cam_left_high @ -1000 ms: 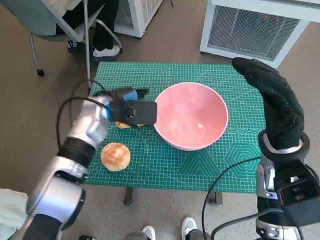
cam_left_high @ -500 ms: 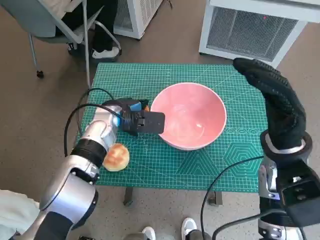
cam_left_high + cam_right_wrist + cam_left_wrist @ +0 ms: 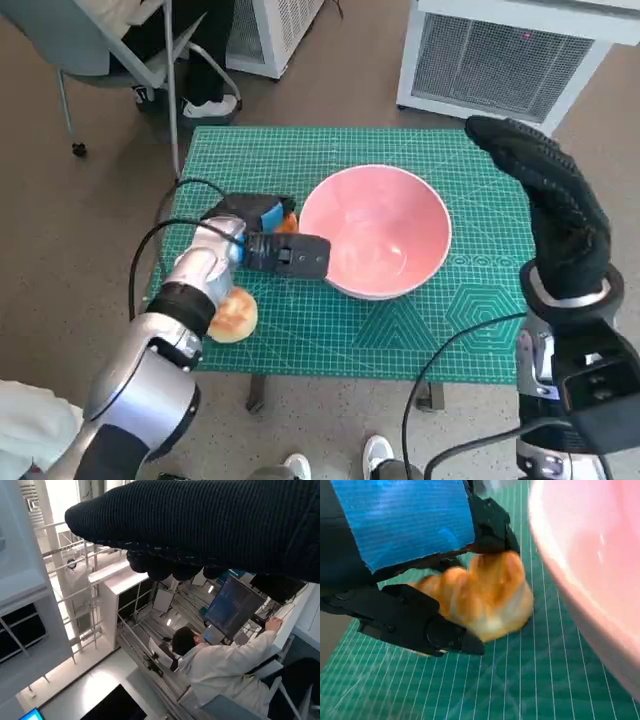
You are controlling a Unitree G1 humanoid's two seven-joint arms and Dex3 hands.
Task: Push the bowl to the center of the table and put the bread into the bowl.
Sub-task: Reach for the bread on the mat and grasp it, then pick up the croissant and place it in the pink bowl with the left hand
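Two pieces of bread lie on the green cutting mat [image 3: 400,330] that covers the table — one is clamped in the left hand [image 3: 262,236], the other, a round bun [image 3: 232,314], sits loose near the table's near left edge, partly hidden under the left forearm. The held bread [image 3: 487,596] is golden brown and lumpy; in the left wrist view the black fingers [image 3: 490,527] close on it from above and below, and it rests on or just over the mat, just beside the outer wall of the pink bowl [image 3: 375,230]. That bowl stands upright around the middle of the table, its inside bare and glossy. The right hand [image 3: 550,200], in its black knitted glove, hangs above the table's right edge, well apart from the bowl, fingers stretched out flat and holding nothing. A person in a white coat [image 3: 225,670] sits at a monitor in the right wrist view.
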